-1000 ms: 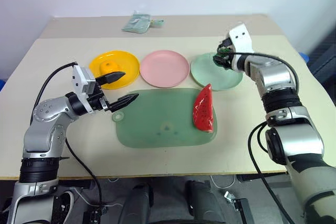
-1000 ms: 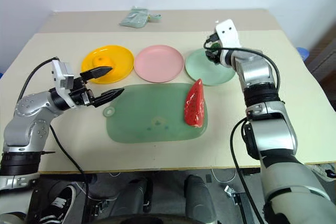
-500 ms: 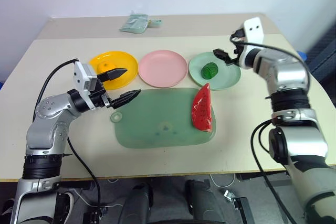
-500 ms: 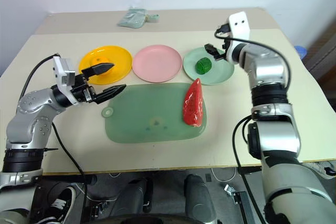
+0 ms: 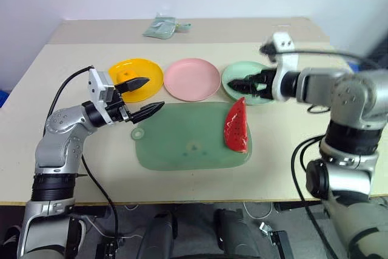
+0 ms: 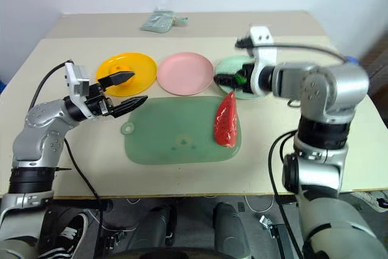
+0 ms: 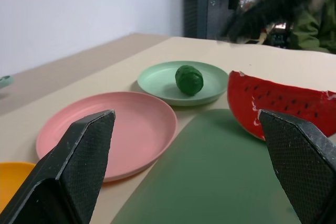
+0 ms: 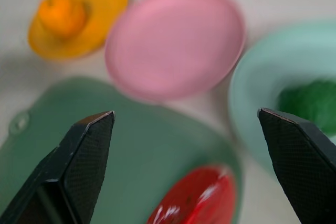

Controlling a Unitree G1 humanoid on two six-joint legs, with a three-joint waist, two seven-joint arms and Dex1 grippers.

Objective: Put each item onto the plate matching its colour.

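orange fruit (image 5: 125,76): sits on the yellow plate (image 5: 147,68), toward its left side.
green ball (image 7: 189,80): lies on the mint plate (image 7: 157,81), partly hidden behind the right gripper in the head views.
watermelon slice (image 5: 237,126): lies on the green mat (image 5: 182,141) at its right edge, tip pointing toward the mint plate; not on a plate.
pink plate (image 5: 191,79): between the yellow and mint plates, nothing on it.
left gripper (image 5: 142,94): jaws spread wide, holding nothing; hangs above the table (image 5: 73,53) between the yellow plate and the mat's left end.
right gripper (image 6: 227,79): jaws spread wide, nothing between them; over the near rim of the mint plate, pointing left toward the pink plate.
pouch (image 5: 160,27): pale green, at the table's far edge, well apart from the plates.
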